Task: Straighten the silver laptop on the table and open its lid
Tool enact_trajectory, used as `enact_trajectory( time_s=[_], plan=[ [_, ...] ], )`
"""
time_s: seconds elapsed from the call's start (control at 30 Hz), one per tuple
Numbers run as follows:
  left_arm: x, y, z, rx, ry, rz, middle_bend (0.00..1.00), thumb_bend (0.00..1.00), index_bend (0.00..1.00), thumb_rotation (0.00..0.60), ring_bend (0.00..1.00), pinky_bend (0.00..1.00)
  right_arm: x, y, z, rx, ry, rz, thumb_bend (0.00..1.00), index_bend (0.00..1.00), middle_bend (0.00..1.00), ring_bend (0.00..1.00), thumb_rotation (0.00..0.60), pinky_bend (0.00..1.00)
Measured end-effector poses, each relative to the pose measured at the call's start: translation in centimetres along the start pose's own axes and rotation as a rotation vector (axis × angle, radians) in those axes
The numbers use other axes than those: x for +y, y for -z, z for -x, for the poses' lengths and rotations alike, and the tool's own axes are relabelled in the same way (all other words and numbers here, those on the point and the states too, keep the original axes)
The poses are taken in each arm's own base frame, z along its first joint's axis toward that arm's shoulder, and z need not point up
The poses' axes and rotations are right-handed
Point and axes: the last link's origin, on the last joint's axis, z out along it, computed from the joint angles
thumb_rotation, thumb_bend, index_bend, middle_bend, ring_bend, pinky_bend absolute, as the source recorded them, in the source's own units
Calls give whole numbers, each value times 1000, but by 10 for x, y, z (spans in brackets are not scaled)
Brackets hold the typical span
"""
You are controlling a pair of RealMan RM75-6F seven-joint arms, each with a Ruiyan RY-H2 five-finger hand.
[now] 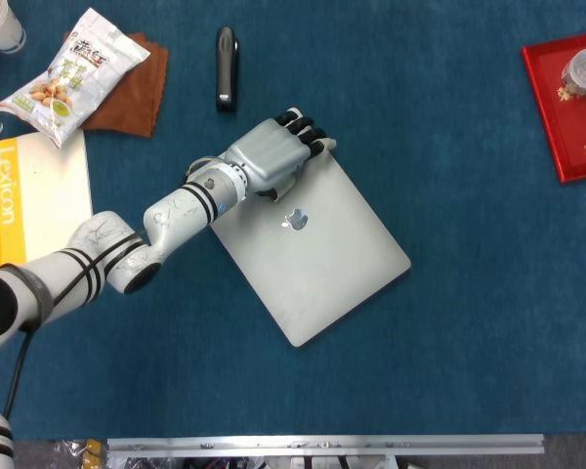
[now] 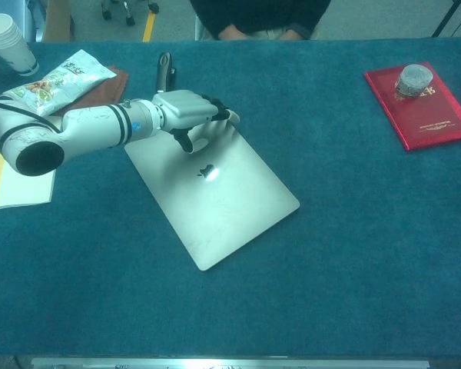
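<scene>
Silver laptop point(image 1: 308, 230) is lying closed and skewed near the middle of the bench point(image 1: 449, 322), its corners pointing toward the bench edges. Left hand point(image 1: 272, 156) is resting palm-down over the laptop's far corner, fingers point(image 1: 303, 127) curling over that edge; whether they are gripping it cannot be told. Right hand is not showing in either view. Toward the far left corner are lying a snack bag point(image 1: 73, 73) and a yellow-edged book point(image 1: 34, 195); a red book point(image 1: 566, 98) is sitting at the right edge.
</scene>
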Motion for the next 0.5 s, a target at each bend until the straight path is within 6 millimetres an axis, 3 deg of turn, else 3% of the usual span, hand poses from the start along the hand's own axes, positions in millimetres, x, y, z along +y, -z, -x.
enact_trajectory(
  time_s=[0.5],
  plan=[
    [0,-1,1,-6,-20,-1,201,547,70,600,0,59,1,1,2,-9,-7,3,97,5,99,4,600,236]
  ],
)
